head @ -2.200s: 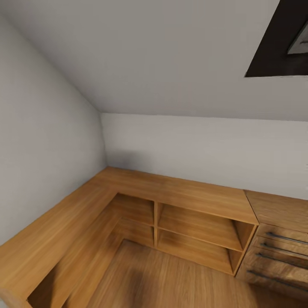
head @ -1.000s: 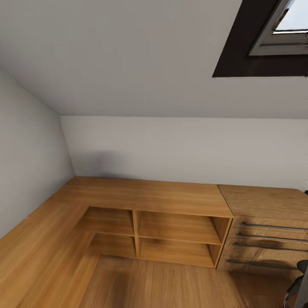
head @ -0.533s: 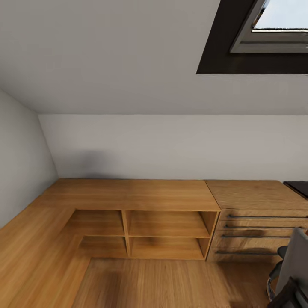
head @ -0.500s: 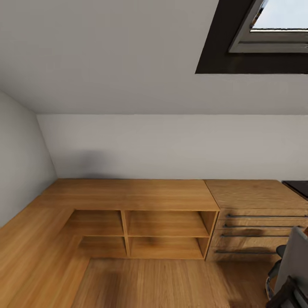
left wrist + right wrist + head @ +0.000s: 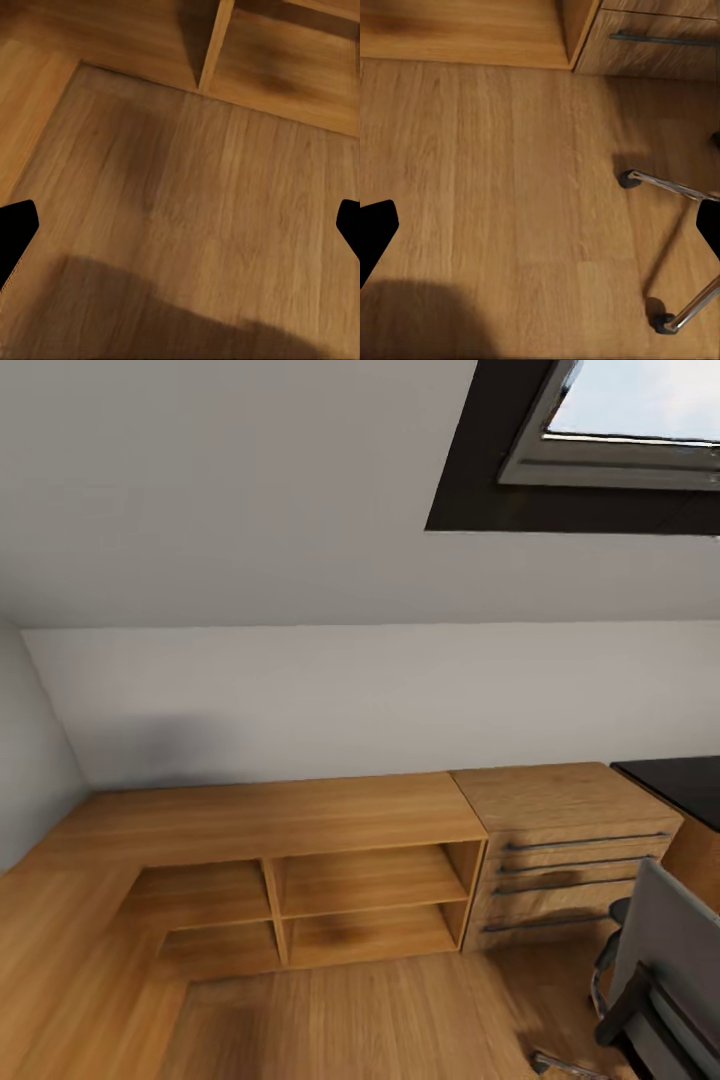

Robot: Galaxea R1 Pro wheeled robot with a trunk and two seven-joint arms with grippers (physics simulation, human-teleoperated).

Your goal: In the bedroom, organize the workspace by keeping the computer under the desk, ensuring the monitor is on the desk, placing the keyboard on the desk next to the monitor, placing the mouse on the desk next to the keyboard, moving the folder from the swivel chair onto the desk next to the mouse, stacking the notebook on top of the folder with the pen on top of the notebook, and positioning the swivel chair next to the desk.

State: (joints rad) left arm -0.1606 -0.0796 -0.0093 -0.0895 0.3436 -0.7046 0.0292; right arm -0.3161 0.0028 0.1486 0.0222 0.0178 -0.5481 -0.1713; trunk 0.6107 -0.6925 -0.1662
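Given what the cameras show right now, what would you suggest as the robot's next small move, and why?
Probably keep turning right. The swivel chair sits at the head view's lower right edge, and a corner of the black desk shows beyond the wood drawer chest. Both grippers, left and right, are open over bare floor, so nothing is within reach yet.

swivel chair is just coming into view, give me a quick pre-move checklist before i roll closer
1. Swivel chair located: ok, at the head view's lower right, cut by the frame edge.
2. Desk located: ok, a black top corner shows beyond the light-wood drawer chest.
3. Folder on the chair seat: cannot tell, the seat is out of frame.
4. Left gripper free: ok, fingers wide apart, bare floor between them.
5. Right gripper free: ok, open and holding nothing.
6. Chair base clearance: not ok, chrome legs and castors lie close ahead of the right gripper.
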